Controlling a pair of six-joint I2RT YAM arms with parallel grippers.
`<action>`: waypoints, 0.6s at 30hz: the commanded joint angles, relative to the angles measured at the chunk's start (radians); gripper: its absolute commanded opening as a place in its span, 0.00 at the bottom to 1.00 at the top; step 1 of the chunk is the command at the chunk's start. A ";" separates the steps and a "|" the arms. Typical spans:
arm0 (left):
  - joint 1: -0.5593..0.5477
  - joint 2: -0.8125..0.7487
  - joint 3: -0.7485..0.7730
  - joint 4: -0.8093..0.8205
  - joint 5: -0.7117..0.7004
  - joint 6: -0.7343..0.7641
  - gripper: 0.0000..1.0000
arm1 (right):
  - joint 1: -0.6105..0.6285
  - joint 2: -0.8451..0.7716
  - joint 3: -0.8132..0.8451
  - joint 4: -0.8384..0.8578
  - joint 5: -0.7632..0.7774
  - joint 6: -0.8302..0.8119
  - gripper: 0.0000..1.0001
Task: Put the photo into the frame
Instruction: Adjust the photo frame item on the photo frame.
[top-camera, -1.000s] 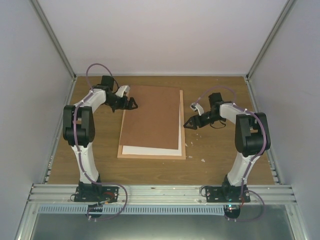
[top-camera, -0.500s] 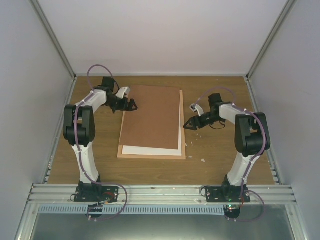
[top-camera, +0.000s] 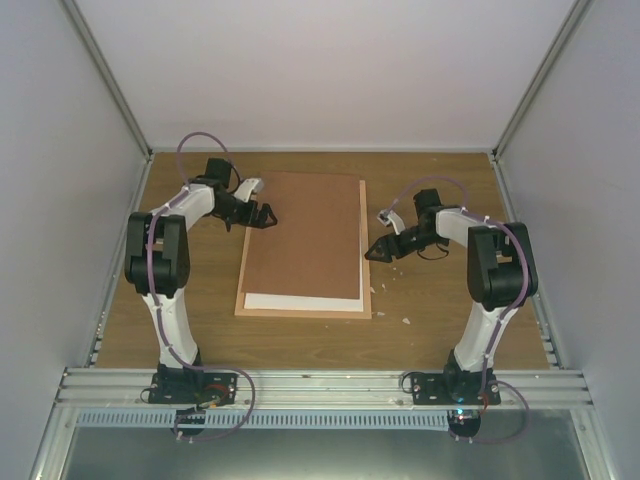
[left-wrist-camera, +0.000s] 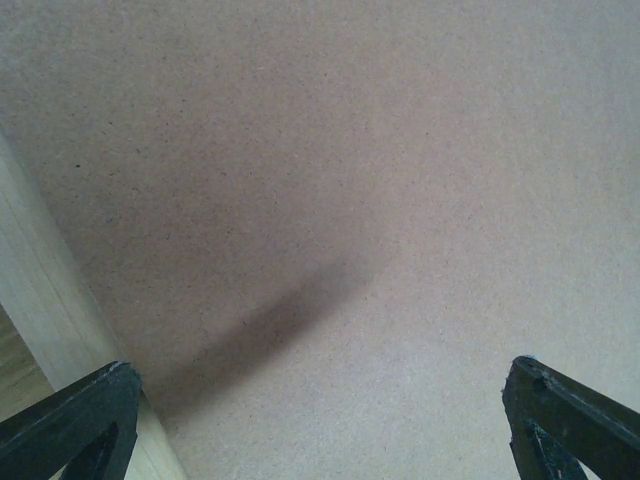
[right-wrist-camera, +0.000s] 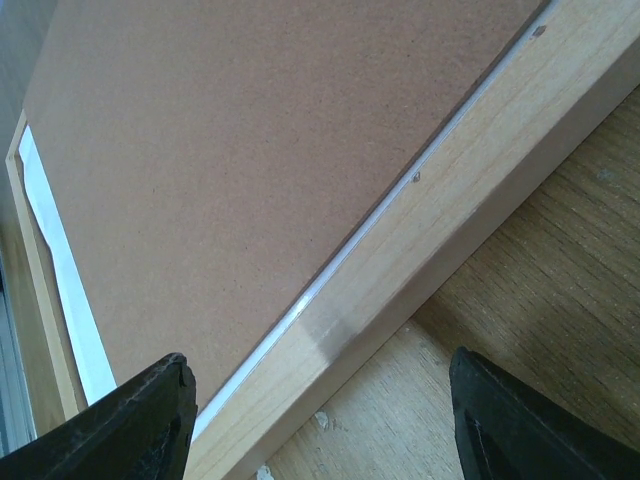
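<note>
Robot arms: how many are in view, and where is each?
2. The white-and-black left arm reaches over the left edge of the flat brown backing board; the matching right arm reaches toward the right rail of the light wooden picture frame. None seems hidden.

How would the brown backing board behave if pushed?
The backing board lies flat with straight edges, so probably stiff. It looks thin, so likely light. It sits inside the rails of the frame, which would probably stop a sideways push.

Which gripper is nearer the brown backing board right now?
Left. The left gripper hangs over the backing board near its far left corner. The right gripper sits just outside the frame at its right rail, off the board.
</note>
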 joint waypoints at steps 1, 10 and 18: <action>-0.021 -0.005 -0.053 -0.073 0.042 0.010 0.99 | 0.005 0.009 -0.002 -0.004 -0.023 -0.024 0.70; -0.031 -0.029 -0.080 -0.071 0.054 0.024 0.99 | 0.008 0.012 -0.001 -0.007 -0.029 -0.027 0.69; -0.036 -0.039 -0.086 -0.077 0.067 0.034 0.99 | 0.008 0.008 -0.001 -0.008 -0.036 -0.028 0.68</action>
